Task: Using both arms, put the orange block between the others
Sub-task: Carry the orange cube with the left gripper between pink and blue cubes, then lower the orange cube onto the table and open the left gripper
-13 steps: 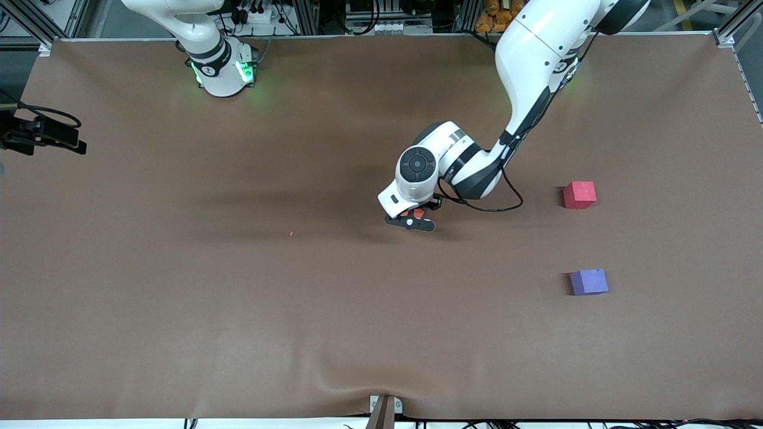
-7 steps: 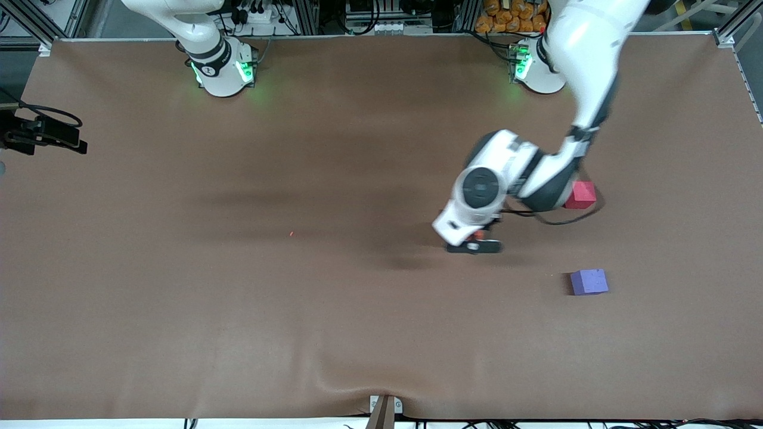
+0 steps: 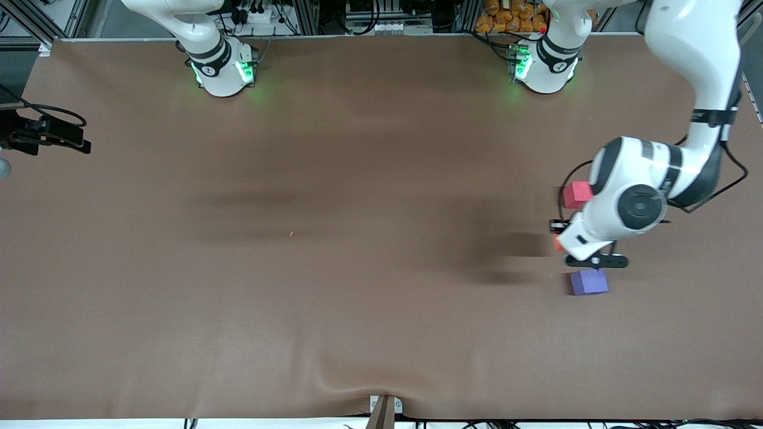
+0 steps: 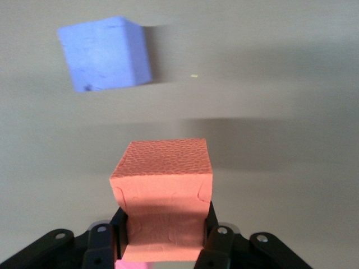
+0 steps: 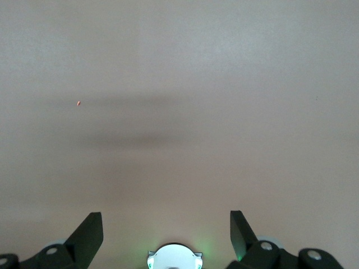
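Orange block (image 4: 162, 190), pebbled foam cube, clamped in left end effector (image 4: 162, 246), right end effector (image 5: 165, 235) spread wide, waiting

I am looking at a robotics lab, not a home or a shop. Two white jointed arms (image 3: 656, 196) stand on round bases (image 3: 223, 74) lit green, bolted along one edge of a wide table (image 3: 298, 310) covered in a plain brown mat. Past that edge I see aluminium framing (image 3: 53, 24), bundled cables and power strips (image 3: 256, 12) (the usual test-cell clutter). My black right gripper juts in at the right arm's end of the table. The only props are small foam cubes (image 3: 589, 282), the kind used for manipulation trials. My left wrist view shows the held orange cube and a blue one, my right wrist view bare mat.
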